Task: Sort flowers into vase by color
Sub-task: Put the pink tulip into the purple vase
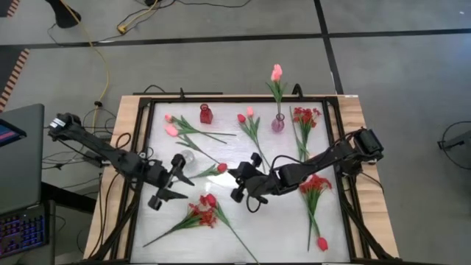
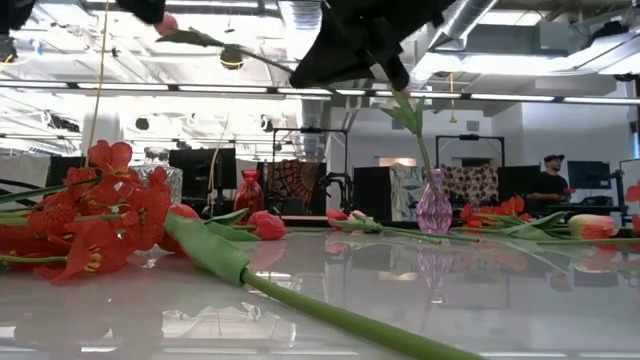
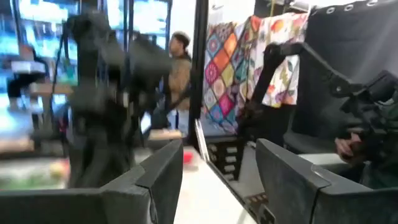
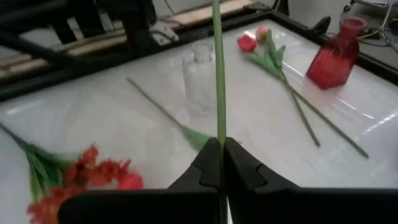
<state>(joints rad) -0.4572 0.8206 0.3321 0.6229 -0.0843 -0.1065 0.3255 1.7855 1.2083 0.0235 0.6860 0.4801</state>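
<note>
My right gripper [image 1: 235,175] hovers over the table's middle, shut on a pink tulip [image 1: 222,168] lifted off the table; its head [image 2: 165,22] shows high in the low view. My left gripper [image 1: 174,181] is open with nothing between its fingers [image 3: 163,177], left of the middle beside a clear vase [image 1: 184,158]. A red vase [image 1: 205,114] stands far back, and a purple vase [image 1: 278,123] right of it has a pink tulip [image 1: 277,72] standing in it by the stem. A pink and a red tulip lie at the far left. My right gripper pinches the pink tulip's green stem [image 4: 218,124] between its two fingers, which lie across it. The fingers come from the table's right, slanting a little down. The tulip is lifted clear, its stem reaching out past the fingertips toward the head [image 1: 222,168].
Red sprays lie at the near left [image 1: 202,215], the right [image 1: 315,184] and the far right [image 1: 305,116]. Tulips [image 1: 250,119] lie behind the middle, and a red tulip [image 1: 321,243] at the near right. A dark frame [image 1: 151,103] rims the table. A person [image 2: 548,180] stands in the room beyond.
</note>
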